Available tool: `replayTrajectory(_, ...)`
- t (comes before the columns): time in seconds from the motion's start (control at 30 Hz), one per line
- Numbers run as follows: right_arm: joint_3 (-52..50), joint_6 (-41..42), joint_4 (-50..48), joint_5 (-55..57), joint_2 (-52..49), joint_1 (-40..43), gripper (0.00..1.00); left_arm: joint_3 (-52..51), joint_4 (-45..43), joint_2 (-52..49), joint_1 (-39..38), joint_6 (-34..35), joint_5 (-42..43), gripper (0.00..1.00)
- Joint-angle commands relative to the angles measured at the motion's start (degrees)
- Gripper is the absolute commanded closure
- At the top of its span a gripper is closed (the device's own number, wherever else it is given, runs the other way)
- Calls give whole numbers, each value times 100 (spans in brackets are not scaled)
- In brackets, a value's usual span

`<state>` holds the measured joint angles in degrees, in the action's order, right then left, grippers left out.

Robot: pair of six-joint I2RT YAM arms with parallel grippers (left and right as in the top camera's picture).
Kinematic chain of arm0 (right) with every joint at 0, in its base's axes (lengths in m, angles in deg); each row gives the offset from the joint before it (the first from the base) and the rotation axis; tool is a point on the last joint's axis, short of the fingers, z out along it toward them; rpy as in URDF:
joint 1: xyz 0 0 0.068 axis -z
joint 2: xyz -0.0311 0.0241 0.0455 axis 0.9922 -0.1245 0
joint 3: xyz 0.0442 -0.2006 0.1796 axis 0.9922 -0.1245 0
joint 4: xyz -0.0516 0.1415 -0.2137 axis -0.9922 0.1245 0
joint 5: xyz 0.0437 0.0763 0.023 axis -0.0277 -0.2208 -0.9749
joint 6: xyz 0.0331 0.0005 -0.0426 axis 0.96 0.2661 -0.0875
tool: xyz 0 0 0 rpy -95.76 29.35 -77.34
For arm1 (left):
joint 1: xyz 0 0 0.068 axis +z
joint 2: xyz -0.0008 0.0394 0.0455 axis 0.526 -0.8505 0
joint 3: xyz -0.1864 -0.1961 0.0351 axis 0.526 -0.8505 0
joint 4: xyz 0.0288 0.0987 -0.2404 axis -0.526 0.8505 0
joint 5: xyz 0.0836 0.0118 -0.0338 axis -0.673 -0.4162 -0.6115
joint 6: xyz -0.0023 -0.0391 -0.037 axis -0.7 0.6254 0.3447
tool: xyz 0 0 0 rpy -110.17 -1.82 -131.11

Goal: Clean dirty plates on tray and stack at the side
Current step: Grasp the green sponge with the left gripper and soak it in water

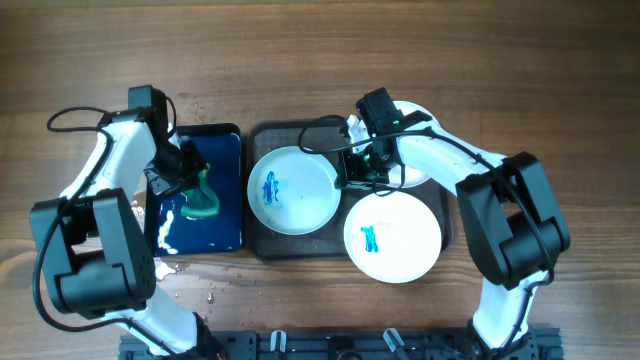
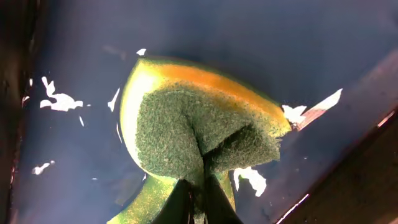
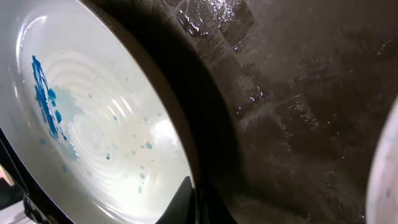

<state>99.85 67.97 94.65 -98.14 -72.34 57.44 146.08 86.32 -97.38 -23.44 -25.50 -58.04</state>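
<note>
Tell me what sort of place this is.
Probably a robot dishwashing test bench rather than a kitchen: wooden table, a blue-smeared plate on a dark grey tray, a sponge in a wet blue tray.

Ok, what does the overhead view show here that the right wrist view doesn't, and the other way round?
Only overhead: the sponge at the blue tray, and a second smeared plate at the front right. Only right wrist: fine blue specks and droplets on the left plate, and a wet sheen on the grey tray. Both: that left plate's blue smear, and the grey tray beneath it.
</note>
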Motion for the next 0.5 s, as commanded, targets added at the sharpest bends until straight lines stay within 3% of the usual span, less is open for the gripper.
replayTrajectory(0.0,33,22,55,-76,-96,-13,96,92,-70,-96,-57,-11,619,96)
replayTrajectory(0.2,33,13,109,-74,-96,-13,96,92,111,745,-59,199,601,96)
replayTrajectory(0.37,33,17,109,-74,-96,-13,96,92,396,2074,-522,306,-737,96)
replayTrajectory(0.43,33,20,133,-74,-96,-13,96,92,485,2253,-905,310,-970,96)
replayTrajectory(0.47,33,20,149,-74,-96,-13,96,92,542,2212,-1023,310,-968,91)
